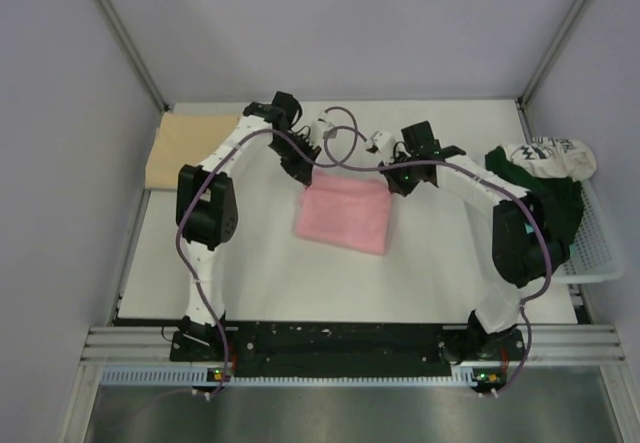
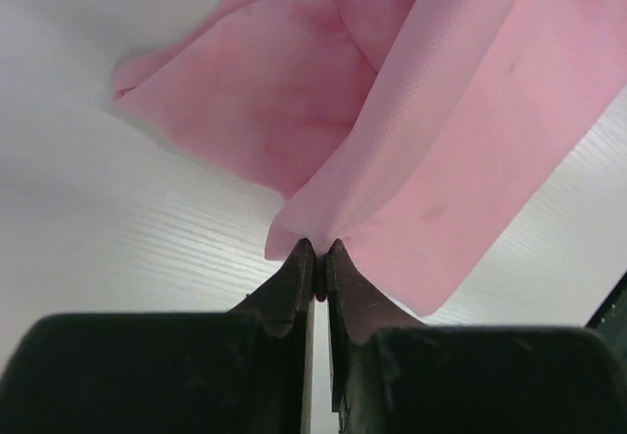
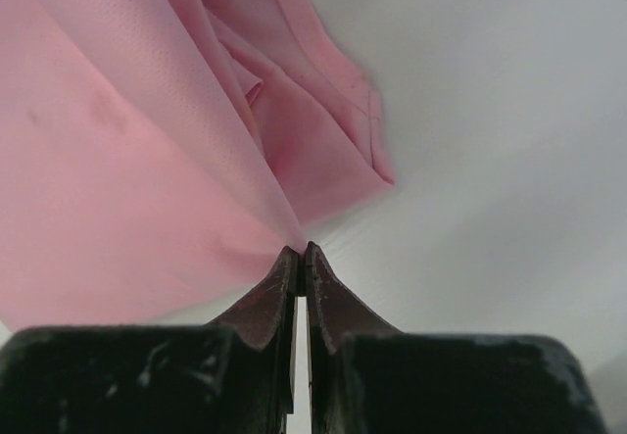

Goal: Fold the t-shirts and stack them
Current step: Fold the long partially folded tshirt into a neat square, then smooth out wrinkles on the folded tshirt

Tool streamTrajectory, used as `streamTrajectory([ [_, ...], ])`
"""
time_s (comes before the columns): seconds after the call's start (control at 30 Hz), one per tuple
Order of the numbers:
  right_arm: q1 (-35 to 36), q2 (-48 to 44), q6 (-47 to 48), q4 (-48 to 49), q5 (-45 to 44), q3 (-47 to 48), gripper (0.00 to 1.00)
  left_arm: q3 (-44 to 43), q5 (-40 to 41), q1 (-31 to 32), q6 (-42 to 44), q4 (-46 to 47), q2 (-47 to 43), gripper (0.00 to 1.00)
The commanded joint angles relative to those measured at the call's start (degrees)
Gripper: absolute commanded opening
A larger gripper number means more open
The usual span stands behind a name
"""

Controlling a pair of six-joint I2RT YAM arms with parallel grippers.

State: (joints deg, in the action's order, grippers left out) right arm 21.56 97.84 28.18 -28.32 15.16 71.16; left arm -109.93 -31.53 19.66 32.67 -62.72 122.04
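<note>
Evidently the left claw [image 2: 315,248] and right claw [image 3: 300,250] each pinch a corner of the pink t-shirt [image 1: 342,215], mid-frame, presumably to draw its fold evenly.

A light pink t-shirt [image 1: 342,220] lies partly folded in the middle, its far edge lifted in soft drapes. A tan t-shirt [image 1: 195,149] lies folded flat at far left. At far right, a crumpled white printed t-shirt [image 1: 552,155] rests on a dark green t-shirt [image 1: 562,209].

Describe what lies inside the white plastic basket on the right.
In the white plastic basket, a white cloth t-shirt with dark print lies over a dark green cloth t-shirt. Anything beneath them is covered.
</note>
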Motion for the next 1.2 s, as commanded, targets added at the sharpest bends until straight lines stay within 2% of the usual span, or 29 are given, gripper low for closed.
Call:
streamTrajectory([
  [0.0, -1.35, 4.89, -5.06, 8.09, -3.72, 4.51, 0.00, -5.20, 6.02, -0.76, -5.75, 6.62, 3.90, 0.11],
  [0.13, -1.43, 12.70, -11.38, 10.65, -11.70, 10.39, 0.07, -5.56, 16.04, -0.68, -13.23, 17.96, 6.63, 0.29],
  [0.23, -2.57, 18.51, -17.88, 10.30, -18.93, 15.49, 0.13, -8.71, 20.18, -0.68, -15.70, 23.86, 8.74, 0.37],
  [0.3, -3.54, 20.54, -21.84, 9.60, -18.41, 18.22, 0.14, -12.74, 22.46, -0.76, -17.01, 24.40, 10.67, 0.40],
  [0.33, -3.89, 20.98, -23.42, 9.51, -17.89, 19.27, 0.17, -15.11, 22.74, -0.76, -17.37, 23.88, 11.37, 0.41],
  [0.4, -4.07, 20.37, -24.40, 9.42, -17.09, 20.51, 0.30, -17.33, 22.30, -0.76, -17.02, 22.56, 11.56, 0.42],
  [0.5, -4.07, 17.31, -25.19, 8.02, -16.65, 21.04, 0.38, -14.71, 21.95, -0.76, -16.58, 22.11, 8.58, 0.42],
  [0.6, -4.07, 11.69, -26.68, 7.84, -11.66, 17.37, 0.43, -7.52, 18.19, -0.68, -17.11, 22.37, 2.79, 0.41],
  [0.7, -3.90, 5.80, -31.86, 9.15, -7.00, 11.05, 0.41, 3.46, 9.84, 0.20, -18.07, 25.88, -5.20, 0.36],
  [0.8, -3.20, 2.62, -35.73, 11.35, -0.06, 4.97, 0.25, 11.65, 6.31, 3.09, -17.37, 28.35, -9.09, 0.26],
  [0.87, -2.93, 2.53, -38.10, 12.40, 4.94, 2.42, 0.18, 13.33, 3.86, 4.68, -17.02, 28.35, -8.84, 0.25],
  [0.97, -2.93, 3.40, -42.06, 16.70, 6.46, -1.97, 0.14, 12.03, 2.52, 4.86, -20.35, 28.70, -4.64, 0.25],
  [1.03, -2.84, 4.98, -43.82, 17.77, 5.85, -3.39, 0.14, 8.87, 5.58, 4.25, -22.81, 27.66, -0.33, 0.26],
  [1.17, -2.84, 6.75, -46.72, 20.74, 6.28, -7.24, 0.11, -3.16, 10.60, 1.88, -27.21, 21.77, 9.69, 0.25],
])
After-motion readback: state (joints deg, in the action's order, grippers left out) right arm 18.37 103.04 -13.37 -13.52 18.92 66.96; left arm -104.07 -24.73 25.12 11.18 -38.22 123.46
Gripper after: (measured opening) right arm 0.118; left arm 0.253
